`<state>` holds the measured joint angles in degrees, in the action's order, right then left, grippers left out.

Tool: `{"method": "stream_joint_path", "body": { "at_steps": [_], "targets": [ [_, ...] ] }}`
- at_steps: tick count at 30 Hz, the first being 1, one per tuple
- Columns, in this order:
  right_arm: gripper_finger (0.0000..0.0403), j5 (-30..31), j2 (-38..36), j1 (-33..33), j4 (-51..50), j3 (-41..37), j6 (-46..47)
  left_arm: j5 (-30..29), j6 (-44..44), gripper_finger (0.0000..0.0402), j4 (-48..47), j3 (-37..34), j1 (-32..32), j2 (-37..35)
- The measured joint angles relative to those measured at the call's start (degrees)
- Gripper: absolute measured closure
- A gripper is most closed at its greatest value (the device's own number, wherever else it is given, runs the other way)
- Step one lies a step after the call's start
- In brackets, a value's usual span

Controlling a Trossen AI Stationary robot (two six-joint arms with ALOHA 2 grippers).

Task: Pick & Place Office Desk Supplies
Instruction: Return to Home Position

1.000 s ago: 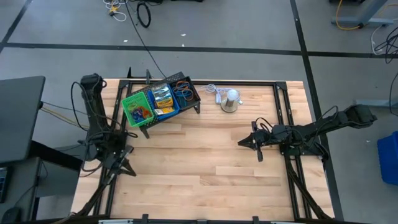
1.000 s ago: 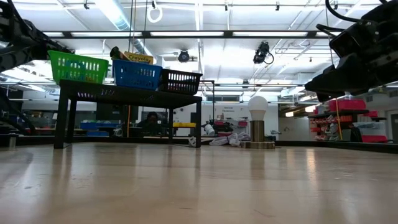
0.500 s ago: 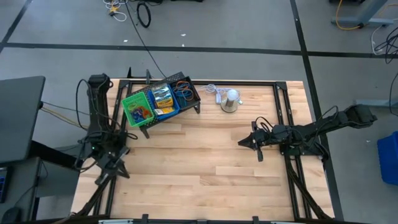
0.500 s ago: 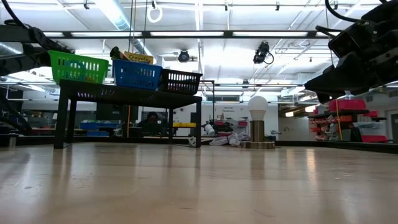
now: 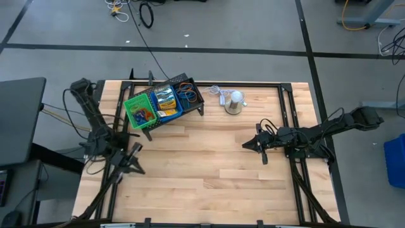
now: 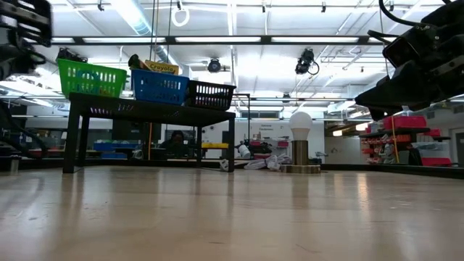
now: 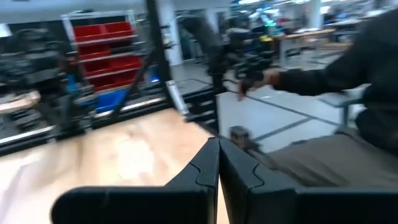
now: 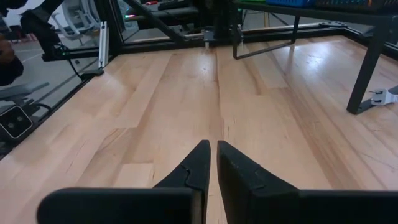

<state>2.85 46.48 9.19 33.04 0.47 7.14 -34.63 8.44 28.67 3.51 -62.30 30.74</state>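
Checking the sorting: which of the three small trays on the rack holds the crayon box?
The blue tray, between the green tray and black mesh tray; the crayon box sticks up above its rim.

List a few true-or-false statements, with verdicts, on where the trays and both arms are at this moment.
1. The green tray, blue tray and black mesh tray sit in a row on the rack. True.
2. The right gripper holds a crayon box. False: its fingers are shut on nothing, over the bare table.
3. The silver dome stands on the rack. False: it stands on the table beside the rack.
4. The left gripper is by the table's left side, apart from the rack. True.
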Motion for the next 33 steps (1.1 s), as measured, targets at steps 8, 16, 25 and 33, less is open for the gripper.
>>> {"method": "stream_joint_path", "body": {
  "at_steps": [8, 16, 25, 33],
  "targets": [
    [0.0368, 0.0, 0.0, 0.0, 0.0, 0.0, 0.0, 10.5, 1.6, 0.0389, 1.8, 0.0, 15.3, -1.6],
    [0.0368, 0.0, 0.0, 0.0, 0.6, 0.0, 0.1, 10.5, 1.3, 0.0389, -10.2, 0.0, 19.2, -12.7],
    [0.0368, 0.0, 0.0, 0.0, 3.0, 0.0, 0.1, 12.9, 0.4, 0.0389, -28.0, 1.4, 18.9, -30.4],
    [0.0368, 0.0, 0.0, 0.0, 3.3, 0.0, -0.1, 15.0, 1.9, 0.0389, -29.8, 2.1, 18.8, -30.6]
  ]
}}
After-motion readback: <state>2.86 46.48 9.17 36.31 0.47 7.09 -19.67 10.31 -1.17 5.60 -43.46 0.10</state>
